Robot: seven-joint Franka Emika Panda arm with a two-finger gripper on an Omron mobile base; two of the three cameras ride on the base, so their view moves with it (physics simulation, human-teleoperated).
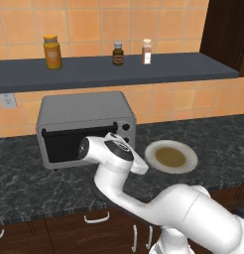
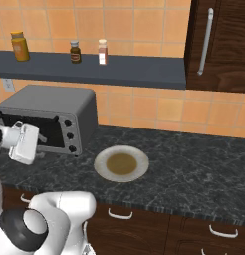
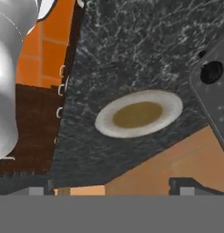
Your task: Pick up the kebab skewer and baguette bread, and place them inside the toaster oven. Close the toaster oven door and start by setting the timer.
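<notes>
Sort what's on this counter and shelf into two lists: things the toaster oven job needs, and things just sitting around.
For the job:
- toaster oven
- toaster oven door
- its knobs

Just sitting around:
- plate, nothing on it
- orange jar
- dark bottle
- pale bottle
- wall outlet

The toaster oven point(image 3: 213, 91) is cut off at the hand view's edge, beside the open jaws.
</notes>
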